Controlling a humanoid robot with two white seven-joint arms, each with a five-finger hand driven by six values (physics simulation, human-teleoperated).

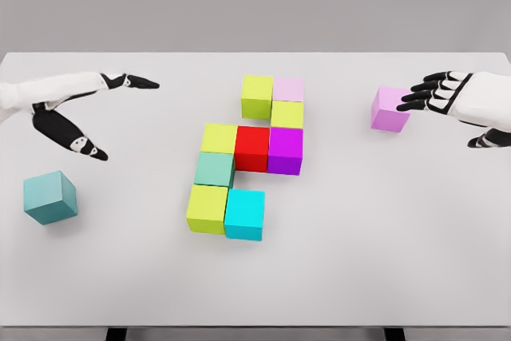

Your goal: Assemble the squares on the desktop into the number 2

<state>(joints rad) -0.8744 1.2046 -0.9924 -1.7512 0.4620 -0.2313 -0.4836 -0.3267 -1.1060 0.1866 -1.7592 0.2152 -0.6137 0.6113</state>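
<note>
Here, right hand fingertips touching pink cube, grip unclear, left hand released above desk, teal cube nearby

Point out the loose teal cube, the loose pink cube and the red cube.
teal cube (49, 197), head view, front face.
pink cube (389, 109), head view, top face near the right hand (435, 92).
red cube (251, 148), head view, top face.

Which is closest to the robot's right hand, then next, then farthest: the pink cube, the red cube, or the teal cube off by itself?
From the right hand:
1. Pink cube, under its fingertips.
2. Red cube, mid-table.
3. Lone teal cube, far left.
</note>
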